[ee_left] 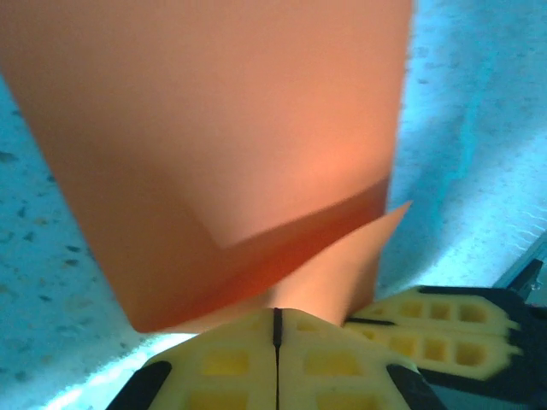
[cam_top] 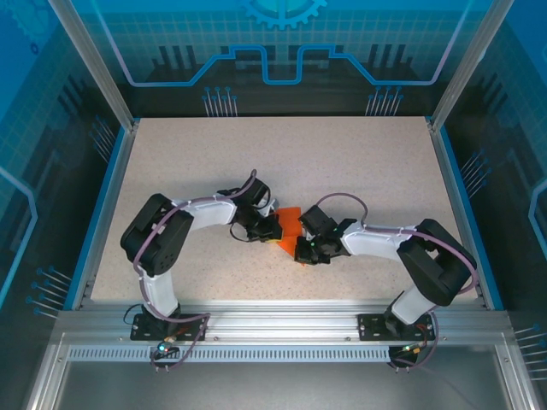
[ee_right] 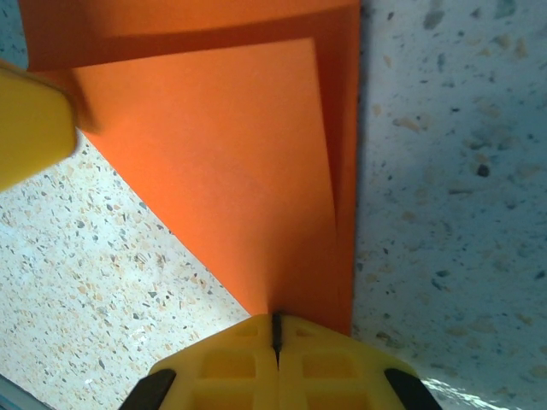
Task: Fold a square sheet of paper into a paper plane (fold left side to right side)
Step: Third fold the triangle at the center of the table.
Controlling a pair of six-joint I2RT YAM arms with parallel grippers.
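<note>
The square sheet of paper is a small creased orange shape at the middle of the table, held between both grippers. In the left wrist view the orange paper bulges upward with a folded layer. My left gripper is shut on its near edge. The right wrist view has the paper as a folded triangle tapering to a point, and my right gripper is shut on that point. From above, the left gripper is at the paper's left and the right gripper at its near right corner.
The speckled beige table is bordered by a blue rim and aluminium posts. The right gripper's yellow fingers lie close beside my left gripper. A yellow finger of the left gripper touches the paper's left edge.
</note>
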